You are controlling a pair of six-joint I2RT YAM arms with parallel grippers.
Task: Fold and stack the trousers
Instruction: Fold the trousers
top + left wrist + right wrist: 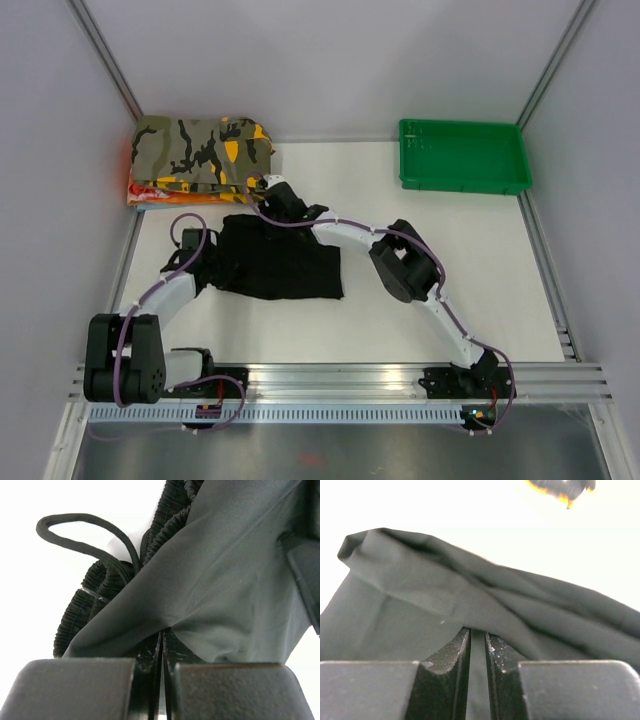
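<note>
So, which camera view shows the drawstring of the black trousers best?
The left wrist view: the drawstring loops out clearly beside the elastic waistband. The top view shows the trousers only as a black shape; the right wrist view shows plain fabric, no cord.

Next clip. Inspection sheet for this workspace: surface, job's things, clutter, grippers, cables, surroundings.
Surface: white table, flat.
Job's things: black trousers, folded left of centre, not yet stacked.
Clutter: folded camouflage garment at far left; green tray at far right.
Grippers: left gripper shut on the trousers near the waistband; right gripper shut on the trousers' fabric.
Cables: purple cables run along both arms.
Surroundings: grey walls; metal rail at near edge.
</note>
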